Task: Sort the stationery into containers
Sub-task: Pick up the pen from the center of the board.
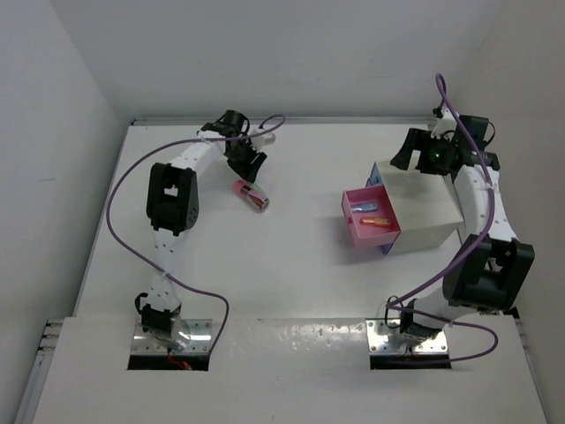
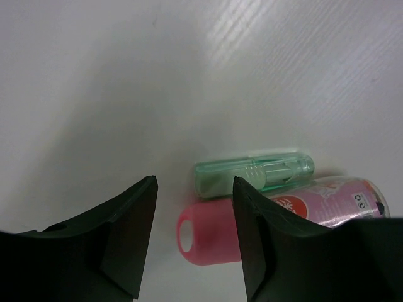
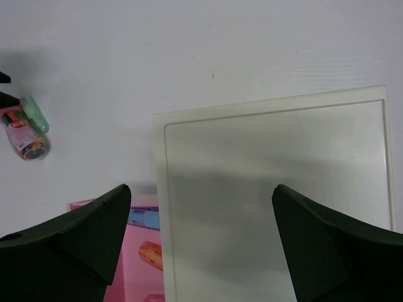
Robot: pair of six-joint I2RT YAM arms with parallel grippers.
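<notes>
The pink-capped cylinder (image 2: 327,204) is half hidden behind a finger (image 2: 296,251) of the left pincer (image 2: 194,181). The pink drawer (image 3: 129,264) runs off the bottom edge, its pieces (image 1: 376,220) too small to identify.

Bright, even light fell from above on the white table (image 1: 291,274), and shadows were faint. In the right wrist view a soft grey shadow band crossed the cabinet (image 3: 271,189) top, and the right fingers (image 3: 69,245) showed as black, blurred shapes. Well left of the cabinet, streaky glare lay on the table, and the cylinder (image 2: 211,236) looked soft at its pink cap, out of focus.
</notes>
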